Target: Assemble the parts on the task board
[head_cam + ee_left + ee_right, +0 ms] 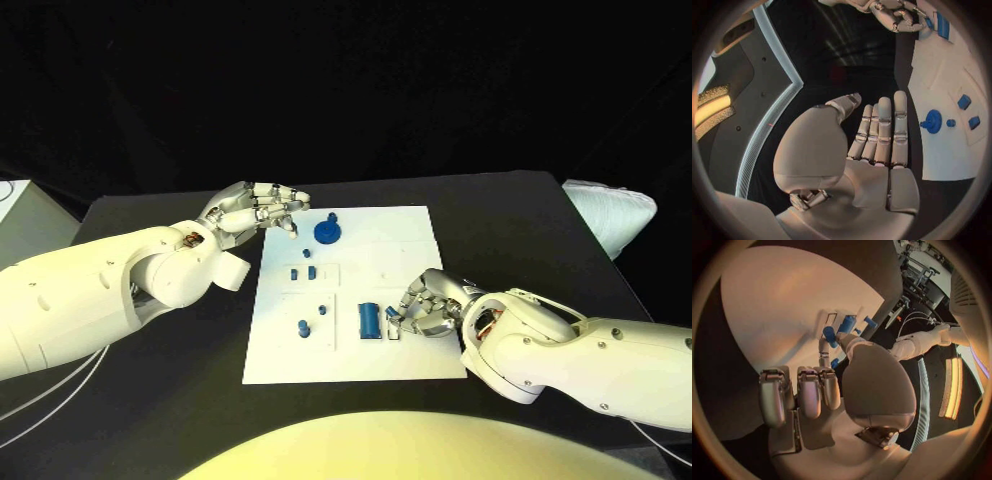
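Right hand (430,306) sat at the task board (378,350)'s right edge, fingertips pinching a small blue part (392,322) just beside the blue block (369,319) — left hand (260,208) hovered off the board's far left corner, fingers straight, holding nothing.

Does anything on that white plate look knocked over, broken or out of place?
Nothing stands out. The task board lies flat, its small blue parts look tidy, none broken. The right robot hand pinches a small blue piece; the left robot hand hovers open.
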Action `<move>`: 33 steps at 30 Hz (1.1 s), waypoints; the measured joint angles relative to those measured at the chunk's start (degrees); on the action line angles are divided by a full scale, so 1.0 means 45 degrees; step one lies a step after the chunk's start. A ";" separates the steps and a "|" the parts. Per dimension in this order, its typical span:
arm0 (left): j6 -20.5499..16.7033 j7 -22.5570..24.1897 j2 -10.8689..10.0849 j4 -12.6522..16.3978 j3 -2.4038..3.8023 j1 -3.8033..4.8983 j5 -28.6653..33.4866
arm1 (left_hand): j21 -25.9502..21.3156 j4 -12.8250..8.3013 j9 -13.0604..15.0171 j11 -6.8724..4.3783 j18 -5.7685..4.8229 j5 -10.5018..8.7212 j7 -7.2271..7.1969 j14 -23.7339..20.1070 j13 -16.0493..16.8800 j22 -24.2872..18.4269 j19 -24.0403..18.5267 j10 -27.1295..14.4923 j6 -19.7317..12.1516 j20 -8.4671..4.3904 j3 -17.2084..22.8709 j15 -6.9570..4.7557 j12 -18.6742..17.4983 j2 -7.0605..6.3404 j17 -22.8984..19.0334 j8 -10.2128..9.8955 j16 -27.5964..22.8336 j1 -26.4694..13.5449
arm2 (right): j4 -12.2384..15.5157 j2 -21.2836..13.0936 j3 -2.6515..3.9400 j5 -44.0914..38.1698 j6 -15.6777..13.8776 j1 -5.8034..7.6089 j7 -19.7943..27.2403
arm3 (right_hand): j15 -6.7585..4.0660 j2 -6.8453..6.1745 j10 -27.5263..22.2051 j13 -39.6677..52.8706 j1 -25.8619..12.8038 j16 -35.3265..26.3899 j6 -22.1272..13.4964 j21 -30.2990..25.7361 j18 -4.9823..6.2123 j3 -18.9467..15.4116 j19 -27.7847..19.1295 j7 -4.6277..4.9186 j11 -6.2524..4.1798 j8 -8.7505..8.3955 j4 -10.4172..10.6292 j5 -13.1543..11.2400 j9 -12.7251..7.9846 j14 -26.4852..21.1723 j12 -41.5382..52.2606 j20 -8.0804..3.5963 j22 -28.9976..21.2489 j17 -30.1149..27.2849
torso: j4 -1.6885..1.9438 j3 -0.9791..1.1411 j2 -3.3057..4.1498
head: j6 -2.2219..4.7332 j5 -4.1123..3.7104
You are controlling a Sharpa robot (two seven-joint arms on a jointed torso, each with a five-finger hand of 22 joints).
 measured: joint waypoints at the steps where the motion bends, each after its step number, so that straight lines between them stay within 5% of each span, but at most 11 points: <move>1: 0.0007 0.0002 0.0000 0.0000 0.0000 0.0000 -0.0001 | 0.0000 0.0000 -0.0001 0.0010 0.0000 0.0000 0.0000 0.0000 -0.0004 0.0000 0.0000 -0.0035 0.0000 0.0000 0.0000 0.0000 0.0000 0.0000 0.0000 0.0000 0.0000 0.0000 | -0.0009 0.0021 0.0000 0.0032 0.0025 -0.0002 -0.0031 | 0.0000 0.0000 0.0000 0.0000 0.0000 0.0000 0.0012 0.0000 0.0001 0.0000 0.0000 0.0009 0.0000 0.0000 0.0000 0.0000 -0.0006 0.0000 0.0000 0.0000 -0.0001 0.0000 | 0.0000 -0.0001 0.0000 | 0.0000 0.0001; 33: 0.0099 -0.0005 0.0003 0.0006 0.0000 0.0000 -0.0058 | 0.0001 0.0036 0.0001 0.0011 -0.0001 -0.0001 0.0000 -0.0045 -0.0017 -0.0010 0.0000 -0.0126 0.0001 0.0000 -0.0036 0.0045 0.0000 0.0001 0.0000 0.0000 0.0000 0.0001 | -0.0368 0.0418 0.0008 0.0143 0.0506 -0.0033 -0.0616 | 0.0001 0.0331 -0.0043 0.0009 -0.0766 0.0000 0.0121 -0.0001 0.0002 -0.0071 -0.0001 -0.0074 -0.0040 0.0182 0.0070 0.0734 0.0016 -0.0001 0.0000 0.0002 -0.0005 -0.0004 | 0.0006 -0.0012 -0.0005 | 0.0000 -0.0095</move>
